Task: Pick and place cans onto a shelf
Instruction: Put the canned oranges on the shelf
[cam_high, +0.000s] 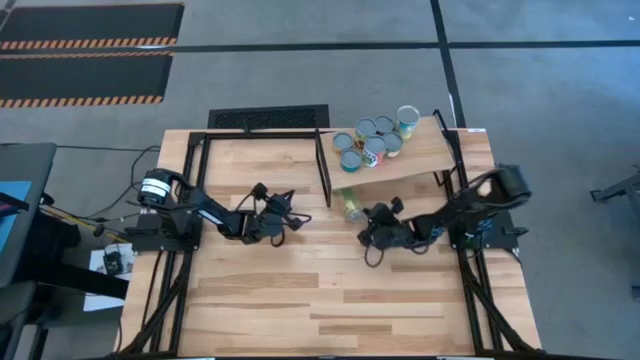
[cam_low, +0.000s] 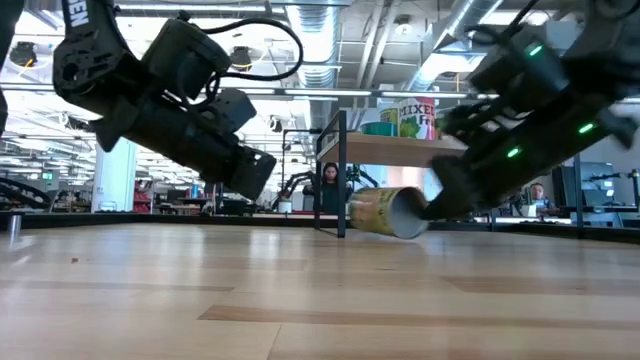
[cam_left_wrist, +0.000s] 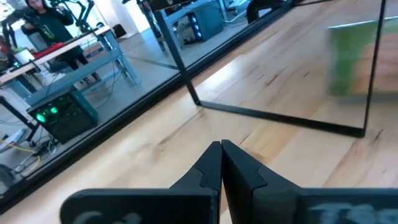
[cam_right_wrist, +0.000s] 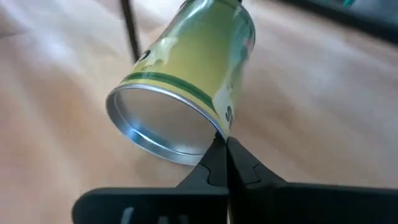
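Most cans (cam_high: 374, 139) already sit on the shelf (cam_high: 430, 158), one yellow-green can (cam_right_wrist: 186, 87) still lies tipped underneath by the pressed-together right gripper (cam_right_wrist: 225, 155), left gripper (cam_left_wrist: 221, 163) pressed together too.

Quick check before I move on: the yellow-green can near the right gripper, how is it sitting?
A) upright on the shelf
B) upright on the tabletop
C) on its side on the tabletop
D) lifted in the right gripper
C: the yellow-green can lies on its side on the tabletop, its round end facing the shut right gripper.
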